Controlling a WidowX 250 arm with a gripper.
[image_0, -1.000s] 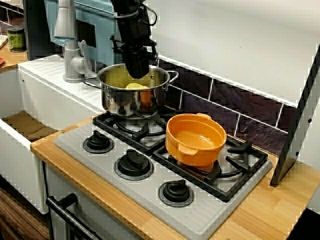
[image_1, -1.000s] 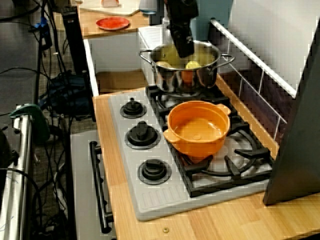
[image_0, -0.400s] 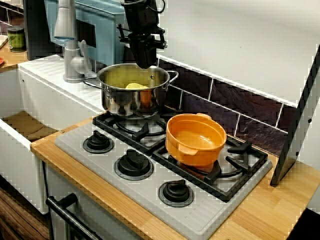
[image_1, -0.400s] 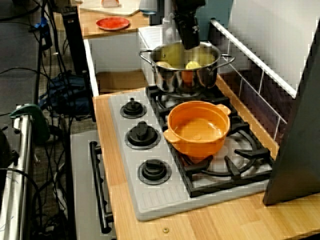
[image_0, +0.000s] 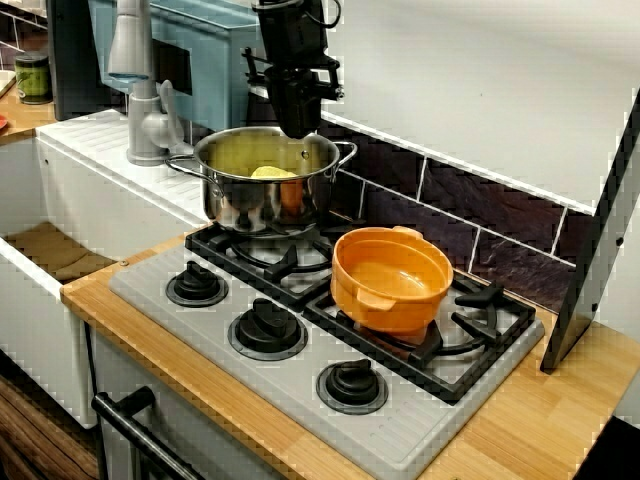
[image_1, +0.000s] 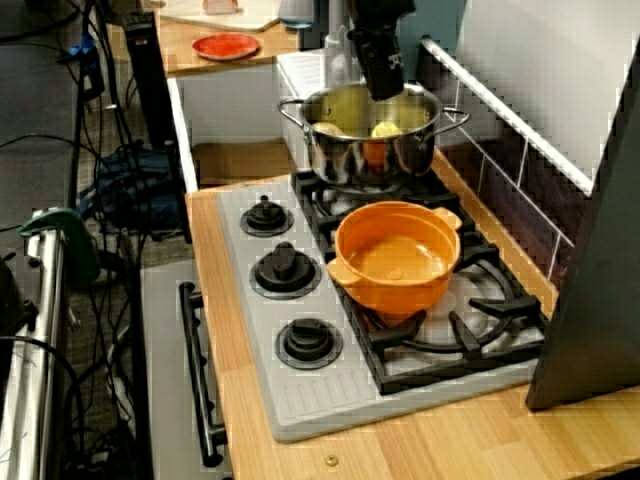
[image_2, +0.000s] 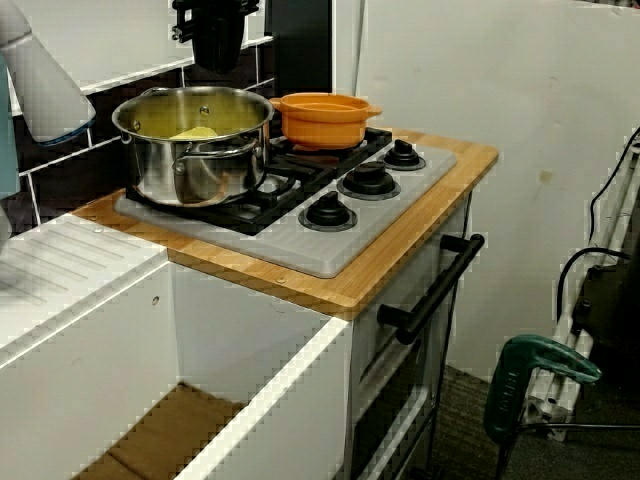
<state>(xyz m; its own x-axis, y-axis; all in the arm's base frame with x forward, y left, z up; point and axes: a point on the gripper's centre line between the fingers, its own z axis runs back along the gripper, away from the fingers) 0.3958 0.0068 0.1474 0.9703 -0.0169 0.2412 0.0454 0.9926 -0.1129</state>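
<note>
Lifted out of steel pot (image_0: 250, 205), hand (image_0: 298, 128) hangs above rim; fingers together.

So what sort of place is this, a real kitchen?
Probably a mock kitchen in a lab: a hob carrying a steel pot and an orange pot, a sink beside it, and loose cables on the floor.

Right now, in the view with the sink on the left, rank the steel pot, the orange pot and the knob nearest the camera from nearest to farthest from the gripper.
1. The steel pot, just below the gripper, by the sink.
2. The orange pot, on the burner to the right.
3. The knob nearest the camera, at the stove's front edge.
</note>
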